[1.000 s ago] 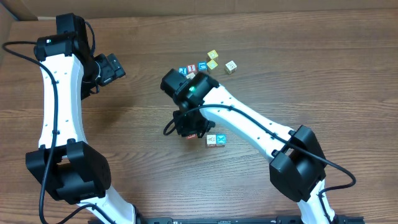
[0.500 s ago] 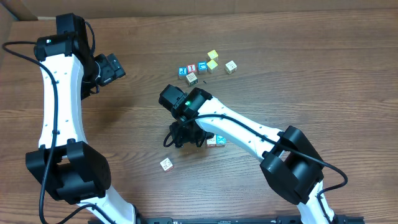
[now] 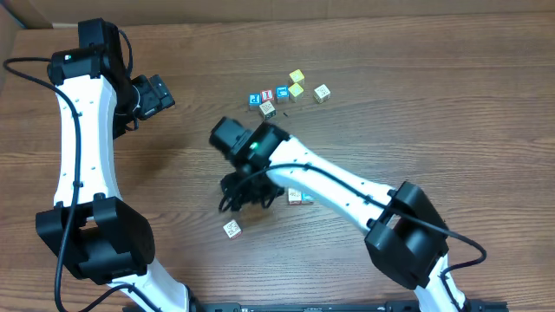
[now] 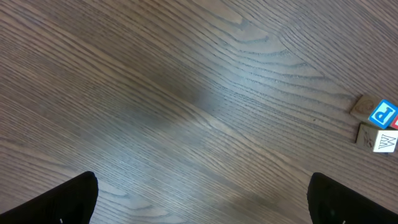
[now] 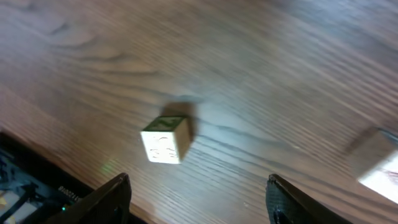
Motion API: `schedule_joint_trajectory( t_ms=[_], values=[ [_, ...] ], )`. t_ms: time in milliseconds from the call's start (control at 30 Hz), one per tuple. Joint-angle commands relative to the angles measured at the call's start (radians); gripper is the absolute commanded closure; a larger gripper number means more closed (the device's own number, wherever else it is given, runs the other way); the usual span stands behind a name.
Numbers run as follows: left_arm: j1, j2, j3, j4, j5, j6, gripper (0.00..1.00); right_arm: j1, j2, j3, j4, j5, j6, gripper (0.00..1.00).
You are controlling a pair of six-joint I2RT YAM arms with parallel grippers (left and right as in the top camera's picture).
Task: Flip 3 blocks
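Cream block point(image 5: 165, 139) lies loose on table point(image 5: 292, 68), just ahead of right gripper point(image 5: 196, 190): jaws spread, empty. Left gripper point(image 4: 204, 198) wide open, well apart. Block looks light, rigid, smooth wood, likely to skid. Pinch opposite flat faces, centred.

White arm links point(image 3: 78, 130), black joint housings point(image 3: 408, 234), looping black cables point(image 3: 26, 69), green light point(image 3: 257, 144) on right arm.

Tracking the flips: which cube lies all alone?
The cream cube just in front of the right end effector; all others sit with neighbours, beside the arm or in the far cluster.
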Motion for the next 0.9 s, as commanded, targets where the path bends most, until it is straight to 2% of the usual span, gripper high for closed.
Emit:
schedule_joint_trajectory(
  t_ms=[0, 167, 433, 667, 800, 867],
  values=[
    [-0.007, 0.007, 0.023, 0.001, 0.004, -0.003, 0.0, 0.063, -0.007, -0.054, 0.04, 0.077, -0.019, 0.28],
    [-0.007, 0.007, 0.023, 0.001, 0.004, -0.003, 0.0, 0.115, -0.007, -0.124, 0.129, 0.185, -0.023, 0.27],
    [-0.007, 0.007, 0.023, 0.001, 0.004, -0.002, 0.0, 0.154, -0.007, -0.188, 0.236, 0.207, -0.026, 0.27],
    [-0.007, 0.007, 0.023, 0.001, 0.004, -0.002, 0.0, 0.135, -0.007, -0.188, 0.208, 0.372, -0.021, 0.3],
    [-0.007, 0.007, 0.023, 0.001, 0.004, -0.002, 0.0, 0.099, -0.007, -0.188, 0.167, 0.386, -0.018, 0.3],
    [-0.007, 0.007, 0.023, 0.001, 0.004, -0.002, 0.0, 0.08, -0.008, -0.187, 0.155, 0.329, -0.019, 0.3]
  ],
)
